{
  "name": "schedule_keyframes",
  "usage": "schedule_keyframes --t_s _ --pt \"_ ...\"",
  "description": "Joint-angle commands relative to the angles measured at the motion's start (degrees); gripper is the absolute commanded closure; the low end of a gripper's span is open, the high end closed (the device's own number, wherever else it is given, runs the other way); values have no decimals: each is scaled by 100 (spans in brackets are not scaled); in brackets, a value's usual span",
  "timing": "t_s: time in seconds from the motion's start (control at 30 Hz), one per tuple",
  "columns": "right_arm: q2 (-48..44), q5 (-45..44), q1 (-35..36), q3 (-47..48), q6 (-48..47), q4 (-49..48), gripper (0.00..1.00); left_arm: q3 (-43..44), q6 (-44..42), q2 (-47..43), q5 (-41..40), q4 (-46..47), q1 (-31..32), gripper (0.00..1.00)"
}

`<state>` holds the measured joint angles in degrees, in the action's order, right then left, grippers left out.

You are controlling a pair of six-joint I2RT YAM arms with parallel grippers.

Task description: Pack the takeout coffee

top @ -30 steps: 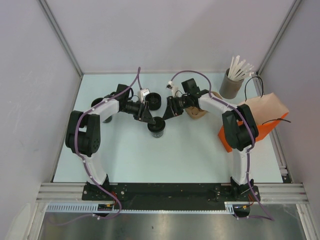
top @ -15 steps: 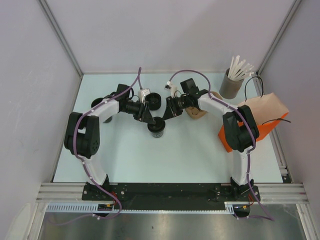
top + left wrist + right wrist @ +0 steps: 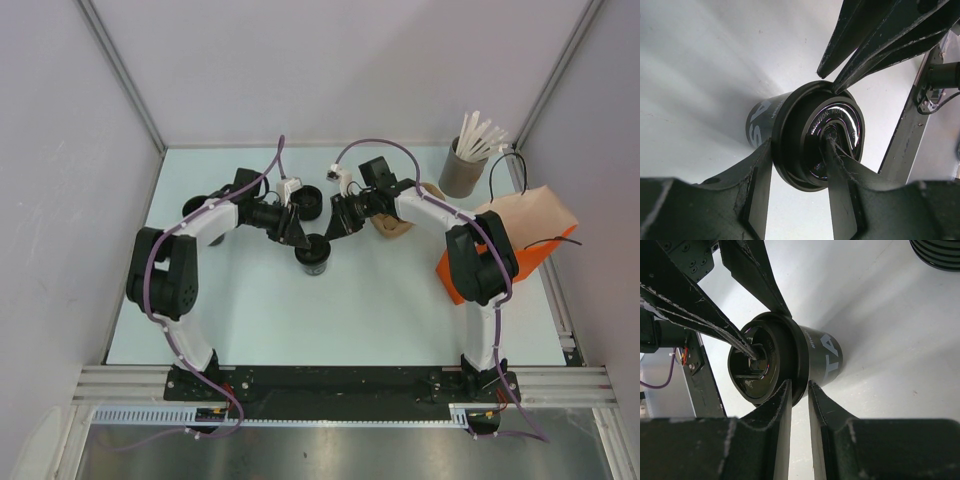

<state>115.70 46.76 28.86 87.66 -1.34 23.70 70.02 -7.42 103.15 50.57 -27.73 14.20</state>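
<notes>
The takeout coffee (image 3: 313, 256), a small black cup with white lettering and a round black lid, stands upright mid-table. Both grippers meet over its lid. My left gripper (image 3: 301, 237) reaches it from the left. In the left wrist view (image 3: 797, 145) one finger lies on the outside of the lid's (image 3: 815, 140) rim and the other in the lid's glossy recess. My right gripper (image 3: 331, 230) reaches it from the right. In the right wrist view (image 3: 800, 385) its jaws are nearly together, pinching the lid's (image 3: 765, 365) rim where it meets the cup wall (image 3: 822, 360).
The orange bag (image 3: 455, 275) with brown paper top stands at the right edge. A grey tub of white sticks (image 3: 462, 172) is at the back right. A stack of black lids stands behind the grippers. A brown item (image 3: 395, 223) lies under the right forearm.
The right wrist has stayed in place. The cup and the left gripper have not visibly moved.
</notes>
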Motion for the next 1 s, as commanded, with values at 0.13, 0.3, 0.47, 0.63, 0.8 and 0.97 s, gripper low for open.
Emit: schedule_keyframes --t_s 0.13,0.3,0.47,0.63,0.8,0.97 --pt "532 -1152 207 -425 -586 680 78 -278 -550 -94 -1224 -189 -5 54" --pt "708 -889 287 -434 -586 688 79 -313 -568 -173 -1365 -207 -5 54" --pt "884 -677 295 -434 -507 706 79 -322 -585 -243 -1488 -233 -5 54" --pt "1007 -730 278 -434 -446 697 79 -349 -603 -270 -1620 -233 -4 54" --pt "1112 -809 269 -434 -454 776 79 -357 -620 -269 -1725 -233 4 53" --pt "1262 -1073 287 -434 -507 864 79 -340 -647 -287 -1813 -277 4 52"
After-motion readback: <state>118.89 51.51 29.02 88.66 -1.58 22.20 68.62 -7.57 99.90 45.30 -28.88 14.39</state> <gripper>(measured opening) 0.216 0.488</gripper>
